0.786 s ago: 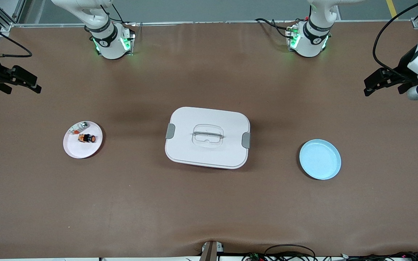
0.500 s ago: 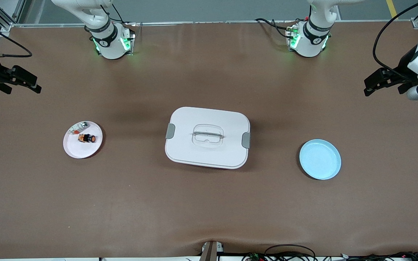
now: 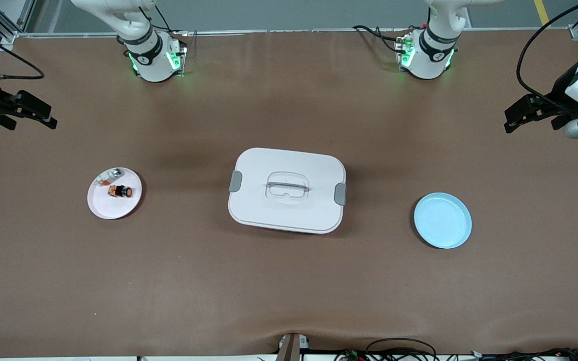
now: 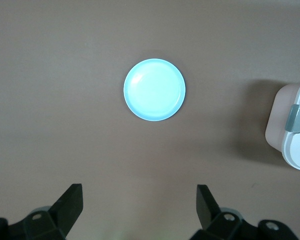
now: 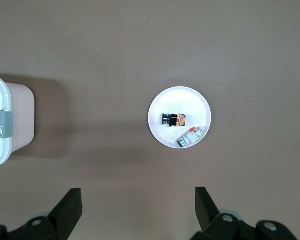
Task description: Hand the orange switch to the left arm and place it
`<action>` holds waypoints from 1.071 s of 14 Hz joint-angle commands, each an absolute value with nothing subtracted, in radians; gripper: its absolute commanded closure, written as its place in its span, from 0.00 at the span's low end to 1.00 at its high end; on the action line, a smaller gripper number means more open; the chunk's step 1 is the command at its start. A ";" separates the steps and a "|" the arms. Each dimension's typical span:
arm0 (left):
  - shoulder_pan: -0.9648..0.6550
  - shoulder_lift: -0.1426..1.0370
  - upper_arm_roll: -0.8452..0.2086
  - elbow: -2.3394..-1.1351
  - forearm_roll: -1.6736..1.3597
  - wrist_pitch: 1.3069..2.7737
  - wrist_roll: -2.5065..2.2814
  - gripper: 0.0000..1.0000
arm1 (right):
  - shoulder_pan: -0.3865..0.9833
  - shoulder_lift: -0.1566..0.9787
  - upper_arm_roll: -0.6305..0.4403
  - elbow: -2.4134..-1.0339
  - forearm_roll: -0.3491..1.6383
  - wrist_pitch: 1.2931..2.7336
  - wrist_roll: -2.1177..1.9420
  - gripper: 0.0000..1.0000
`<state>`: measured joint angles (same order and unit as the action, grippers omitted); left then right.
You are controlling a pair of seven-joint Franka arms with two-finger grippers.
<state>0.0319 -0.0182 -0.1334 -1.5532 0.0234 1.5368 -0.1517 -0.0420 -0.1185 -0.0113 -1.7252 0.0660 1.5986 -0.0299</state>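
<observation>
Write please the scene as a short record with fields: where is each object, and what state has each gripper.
orange switch: on pink plate, beside small silver part
pink plate: toward the right arm's end
box: mid-table, lid on
blue plate: toward the left arm's end, nothing on it
right gripper: open, holds nothing, at its own table end
left gripper: open, holds nothing, at its own table end

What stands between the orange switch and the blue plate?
The box sits mid-table, squarely between the pink plate holding the orange switch and the blue plate. Right gripper and left gripper wait open over the table ends.
</observation>
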 commanded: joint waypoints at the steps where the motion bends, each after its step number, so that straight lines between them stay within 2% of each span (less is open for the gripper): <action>1: 0.035 -0.014 -0.130 -1.529 0.023 1.516 -0.135 0.00 | -0.064 -0.114 -0.006 -1.707 0.081 1.583 -0.040 0.00; 7: 0.043 -0.014 -0.132 -1.540 0.021 1.516 -0.127 0.00 | -0.066 -0.083 -0.005 -1.715 0.081 1.583 -0.043 0.00; 13: 0.041 -0.015 -0.133 -1.545 0.023 1.514 -0.129 0.00 | -0.097 0.050 -0.005 -1.720 0.012 1.604 -0.052 0.00; 15: 0.040 -0.015 -0.138 -1.543 0.023 1.514 -0.129 0.00 | -0.097 0.066 -0.005 -1.752 0.011 1.652 -0.069 0.00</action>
